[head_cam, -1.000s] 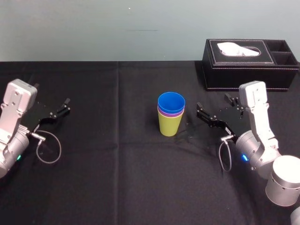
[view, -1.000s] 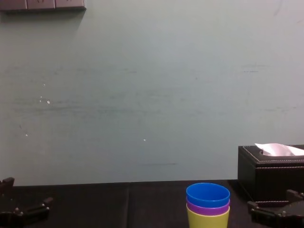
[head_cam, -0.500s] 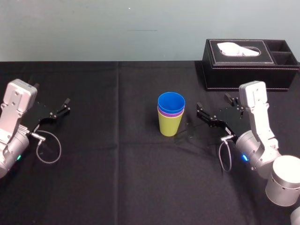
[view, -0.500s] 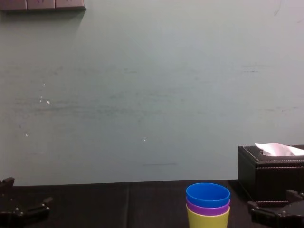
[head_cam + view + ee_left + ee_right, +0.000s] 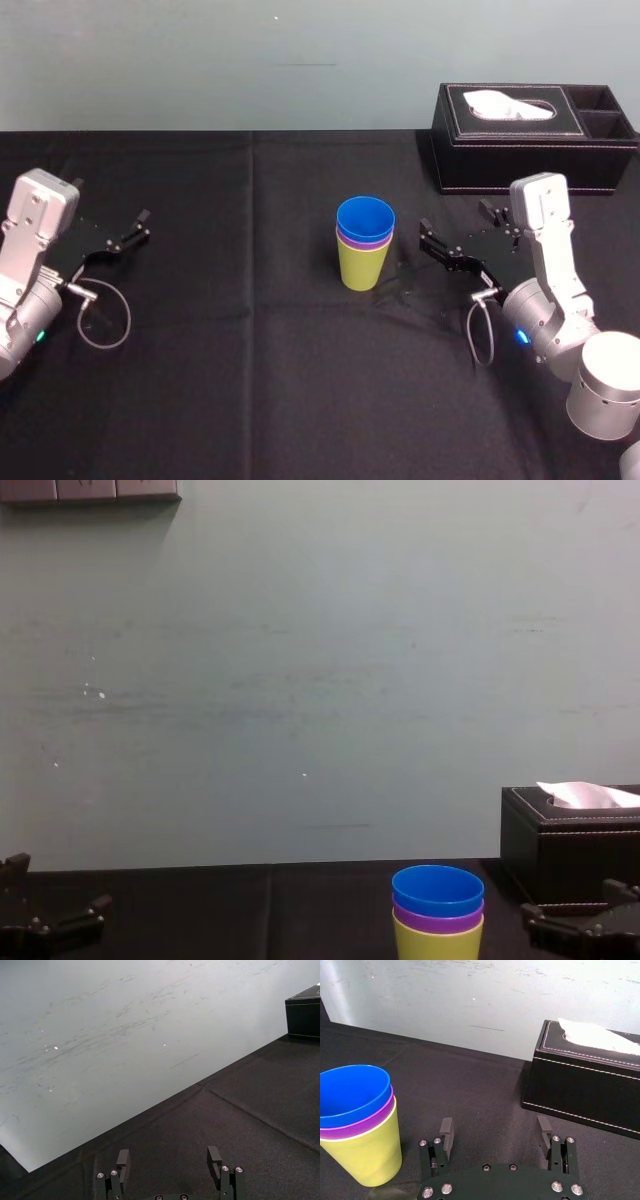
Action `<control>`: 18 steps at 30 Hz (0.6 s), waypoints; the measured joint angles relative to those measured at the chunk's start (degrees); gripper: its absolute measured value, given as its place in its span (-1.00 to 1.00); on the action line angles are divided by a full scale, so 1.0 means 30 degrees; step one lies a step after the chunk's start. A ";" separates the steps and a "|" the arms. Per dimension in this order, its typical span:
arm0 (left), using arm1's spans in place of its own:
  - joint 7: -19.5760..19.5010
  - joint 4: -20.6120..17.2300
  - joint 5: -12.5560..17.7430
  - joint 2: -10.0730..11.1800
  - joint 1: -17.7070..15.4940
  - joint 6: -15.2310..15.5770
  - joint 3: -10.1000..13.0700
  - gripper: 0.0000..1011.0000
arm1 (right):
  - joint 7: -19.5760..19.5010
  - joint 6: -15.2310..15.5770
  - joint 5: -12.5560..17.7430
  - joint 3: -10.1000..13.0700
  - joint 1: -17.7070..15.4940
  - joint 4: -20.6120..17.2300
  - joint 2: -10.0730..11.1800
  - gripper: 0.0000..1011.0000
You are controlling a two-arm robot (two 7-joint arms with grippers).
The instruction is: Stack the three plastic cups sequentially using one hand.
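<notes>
Backdrop: pale grey-green scuffed wall (image 5: 200, 60) rising behind the far edge of a worktop (image 5: 250, 380) draped in black cloth. A crease in the cloth runs from far edge to near edge, left of centre.

1. Yellow-green tapered plastic tumbler (image 5: 359, 270). Upright, near the middle of the worktop; bottom member of a nested stack.
2. Purple tapered plastic tumbler (image 5: 357, 1128). Seated inside item 1, with a narrow band below its rim showing.
3. Blue tapered plastic tumbler (image 5: 365, 217). Seated inside item 2, topmost, mouth upward.
4. Black rectangular tissue box with white stitching (image 5: 520, 150). It sits at the far right corner, well apart from the stack. A white tissue (image 5: 510, 103) lies in the top slot, and there are open compartments at the right end.
5. Right tool (image 5: 495, 1127). Black, with two flat fingers spread wide and nothing between them. It is low over the worktop between the stack and the right edge, pointed toward the far edge and clear of the stack. A cable loop (image 5: 480, 330) hangs beneath, and the silver arm runs back to the near right corner.
6. Left tool (image 5: 168, 1155). Black, fingers spread, nothing between them. It is near the left edge, well apart from the stack.
</notes>
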 joint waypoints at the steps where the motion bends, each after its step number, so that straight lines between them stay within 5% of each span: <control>1: 0.0000 0.0000 0.0001 0.0000 0.0001 0.0000 0.0000 1.00 | 0.0000 0.0000 0.0000 0.0000 0.0000 0.0000 0.0000 0.99; 18: 0.0000 0.0000 0.0000 0.0001 0.0002 0.0000 0.0000 1.00 | 0.0000 0.0000 0.0000 0.0000 0.0000 0.0001 0.0000 0.99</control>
